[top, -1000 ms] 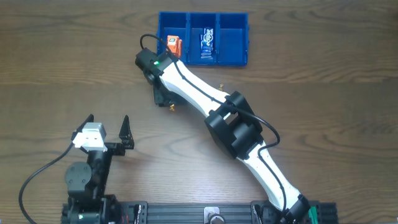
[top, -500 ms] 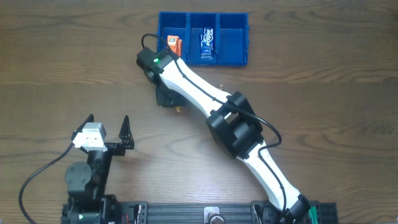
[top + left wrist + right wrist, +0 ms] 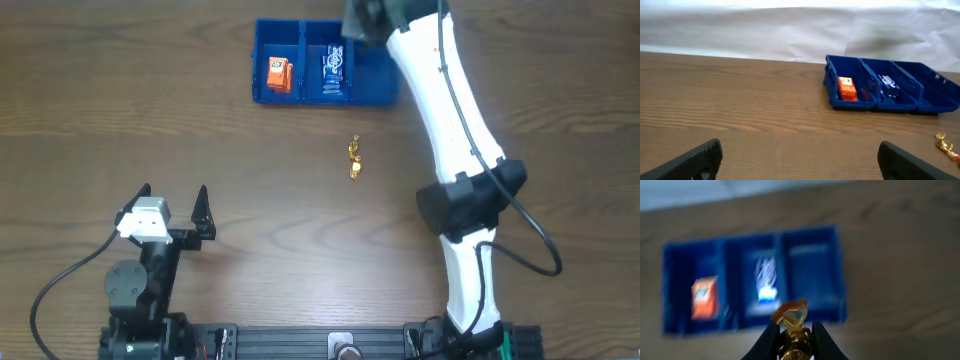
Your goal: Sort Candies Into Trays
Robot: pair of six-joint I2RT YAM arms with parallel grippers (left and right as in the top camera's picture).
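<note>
The blue three-compartment tray (image 3: 262,60) sits at the table's far edge. An orange candy (image 3: 278,73) lies in its left bin and a blue-wrapped candy (image 3: 333,68) in the middle bin. My right gripper (image 3: 796,332) is lifted above the tray (image 3: 812,275) and shut on a gold-wrapped candy (image 3: 791,315); from above it (image 3: 365,15) shows at the top edge. Two more gold candies (image 3: 355,160) lie on the table in front of the tray. My left gripper (image 3: 172,210) stands open and empty near its base, far from the tray (image 3: 840,102).
The right arm (image 3: 450,120) runs from the bottom right up over the tray's right bin. The bare wooden table (image 3: 150,120) stretches left of the tray. A gold candy (image 3: 945,146) lies at the edge of the left wrist view.
The right arm has swung from the table in front of the tray up and to the right. It is now raised over the tray, and the two gold candies it covered are in view.
</note>
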